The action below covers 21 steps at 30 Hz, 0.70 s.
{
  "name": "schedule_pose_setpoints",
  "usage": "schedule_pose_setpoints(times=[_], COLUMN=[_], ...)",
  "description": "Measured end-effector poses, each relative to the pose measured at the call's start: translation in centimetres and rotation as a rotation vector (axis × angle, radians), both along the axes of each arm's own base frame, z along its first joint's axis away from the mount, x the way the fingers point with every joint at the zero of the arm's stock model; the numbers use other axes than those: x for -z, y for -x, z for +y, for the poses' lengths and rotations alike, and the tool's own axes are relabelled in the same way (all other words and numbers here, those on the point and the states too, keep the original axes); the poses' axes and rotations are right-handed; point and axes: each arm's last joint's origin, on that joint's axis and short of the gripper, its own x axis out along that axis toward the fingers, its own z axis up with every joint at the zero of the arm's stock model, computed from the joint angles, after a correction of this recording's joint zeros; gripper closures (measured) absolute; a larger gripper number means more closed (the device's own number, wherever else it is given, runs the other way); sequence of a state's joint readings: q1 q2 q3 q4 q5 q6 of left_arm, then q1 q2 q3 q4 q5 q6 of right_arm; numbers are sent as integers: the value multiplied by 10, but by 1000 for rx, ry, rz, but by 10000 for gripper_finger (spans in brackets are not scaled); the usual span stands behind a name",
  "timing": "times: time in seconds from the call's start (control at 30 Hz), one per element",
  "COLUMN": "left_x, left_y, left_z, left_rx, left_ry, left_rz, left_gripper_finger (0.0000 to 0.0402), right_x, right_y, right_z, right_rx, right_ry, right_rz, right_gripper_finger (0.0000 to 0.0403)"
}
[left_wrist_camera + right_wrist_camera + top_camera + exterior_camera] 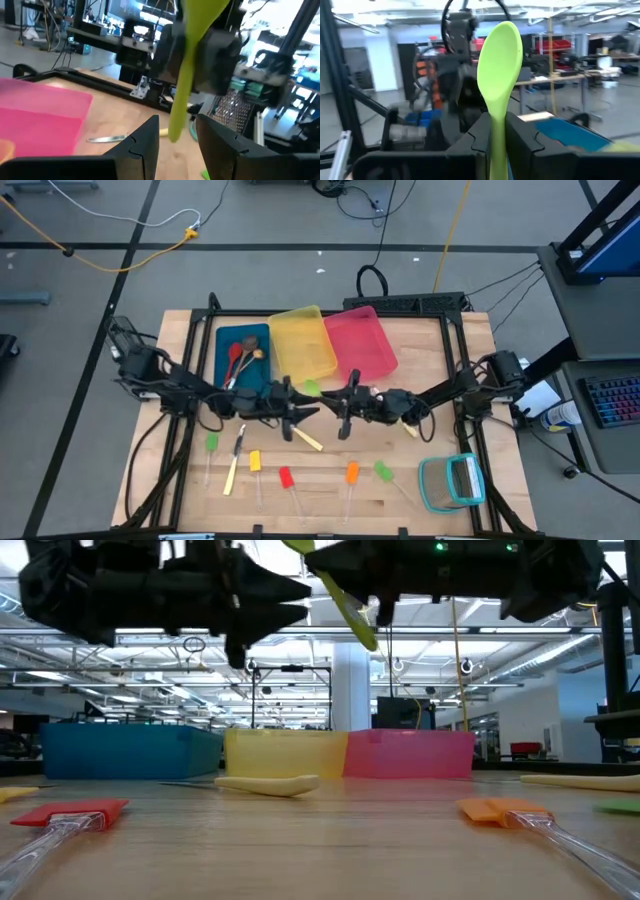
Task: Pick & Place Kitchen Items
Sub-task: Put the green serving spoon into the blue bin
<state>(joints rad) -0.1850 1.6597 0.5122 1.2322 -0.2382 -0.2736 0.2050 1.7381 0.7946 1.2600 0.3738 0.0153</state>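
A: Where's the green spoon (499,65)?

B: In the air over the middle of the table, near the yellow bin (302,343). The right gripper (345,408) has its jaws clamped on the handle, bowl pointing away.

A: And the left gripper (290,412)?

B: It faces the right one, jaws partly apart, the spoon's handle end just before them. It holds nothing.

A: A handover, then?

B: I judge so, though contact is hard to make out.

A: How far along?

B: Well along. The blue bin (222,352) holds a few spoons, red and brown ones I think. The red stick (286,478), orange stick (352,473) and yellow-handled knife (233,470) are among the items left on the table.
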Motion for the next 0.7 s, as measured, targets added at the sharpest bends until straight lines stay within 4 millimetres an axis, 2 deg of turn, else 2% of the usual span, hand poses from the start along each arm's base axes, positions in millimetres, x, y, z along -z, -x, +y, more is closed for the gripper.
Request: schedule_pose_setpoints(times=[0.2, 0.53, 0.6, 0.7], left_x=[-3, -2, -2, -2], left_y=[-25, -27, -27, -27], left_z=[-4, -2, -2, -2], left_rx=[-22, -106, -107, -105], left_ry=[-27, -23, -23, -23], left_rz=[-20, -12, -11, -9], left_gripper_finger=[270, 273, 287, 332], right_x=[1, 2, 3, 3], right_y=[-12, -12, -12, -12], right_z=[-2, -2, -2, -2], right_rx=[2, -17, -17, -16], right_ry=[8, 12, 12, 14], right_rz=[7, 11, 13, 21], right_gripper_finger=[375, 371, 372, 371])
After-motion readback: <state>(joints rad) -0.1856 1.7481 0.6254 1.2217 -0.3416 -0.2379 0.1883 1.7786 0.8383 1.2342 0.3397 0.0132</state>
